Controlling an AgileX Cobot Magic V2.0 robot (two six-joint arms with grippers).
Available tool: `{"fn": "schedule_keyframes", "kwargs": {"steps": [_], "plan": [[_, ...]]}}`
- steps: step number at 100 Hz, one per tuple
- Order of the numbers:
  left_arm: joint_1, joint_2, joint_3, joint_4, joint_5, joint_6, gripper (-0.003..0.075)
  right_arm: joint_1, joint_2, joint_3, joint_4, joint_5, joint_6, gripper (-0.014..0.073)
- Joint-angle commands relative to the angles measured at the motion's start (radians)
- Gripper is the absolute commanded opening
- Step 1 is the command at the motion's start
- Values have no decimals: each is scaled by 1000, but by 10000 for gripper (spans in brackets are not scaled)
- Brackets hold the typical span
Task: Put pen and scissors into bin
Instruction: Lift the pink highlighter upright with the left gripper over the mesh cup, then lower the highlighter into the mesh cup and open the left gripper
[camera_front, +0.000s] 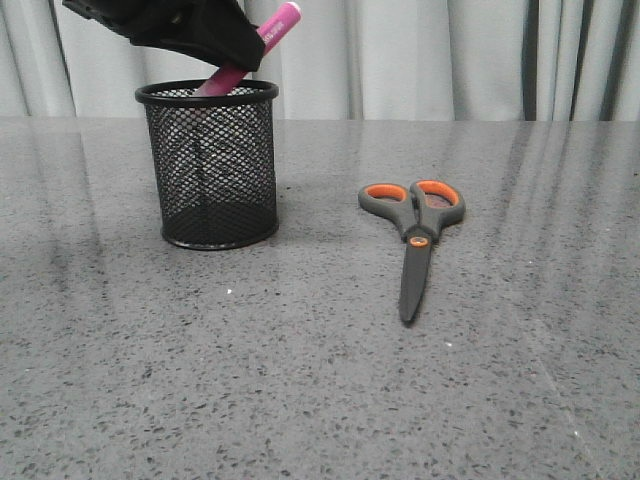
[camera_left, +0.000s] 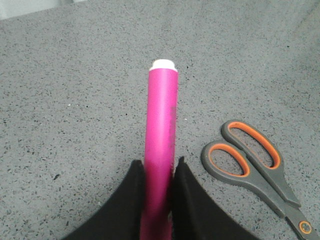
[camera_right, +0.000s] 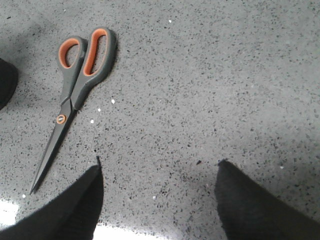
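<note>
- We see a grey speckled stone counter (camera_front: 300, 400) carrying everything, with pale curtains (camera_front: 440, 55) behind it
- We find the black wire-mesh cylindrical bin (camera_front: 208, 165) standing upright on the counter's left side
- We see the left gripper (camera_front: 236, 62) just above the bin's rim, its jaws pinching the thick magenta-pink pen (camera_front: 272, 28); the tilted pen's lower end dips inside the rim
- We see the right gripper (camera_right: 159, 200) only in its wrist view, jaws spread wide above bare counter
- We note the scissors with dark grey, orange-lined handles (camera_front: 413, 235) lying flat, well right of the bin, blades closed and pointing toward us
</note>
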Motion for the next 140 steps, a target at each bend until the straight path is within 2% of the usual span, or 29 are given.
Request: {"fn": "schedule_keyframes", "kwargs": {"steps": [1,22,30,38,52,60,74,94,102,120,140], "plan": [[-8,-35,-28,-17,-40,1,-20,2,5,-36,22,-42,-7,433],[-8,-35,-28,2,-19,13,-19,2,5,-36,22,-42,-7,433],[-8,-35,-28,1,-3,15,10,2,5,-36,22,-42,-7,433],[-8,-35,-28,4,10,15,94,2,5,-36,22,-42,-7,433],[-8,-35,-28,4,3,15,335,2,5,-36,22,-42,-7,433],[-8,-40,-33,4,-13,15,392,2,5,-36,22,-42,-7,433],[-3,-77,-68,14,-6,15,386,2,5,-36,22,-44,-7,433],[1,-186,-101,147,-13,15,385,2,5,-36,22,-53,-7,433],[25,-235,-101,151,5,8,385,2,5,-36,22,-53,-7,433],[148,-303,-101,151,117,-88,385,2,5,-34,24,-41,-7,433],[329,-353,-101,144,305,-93,385,2,5,-34,26,-59,-7,433]]}}
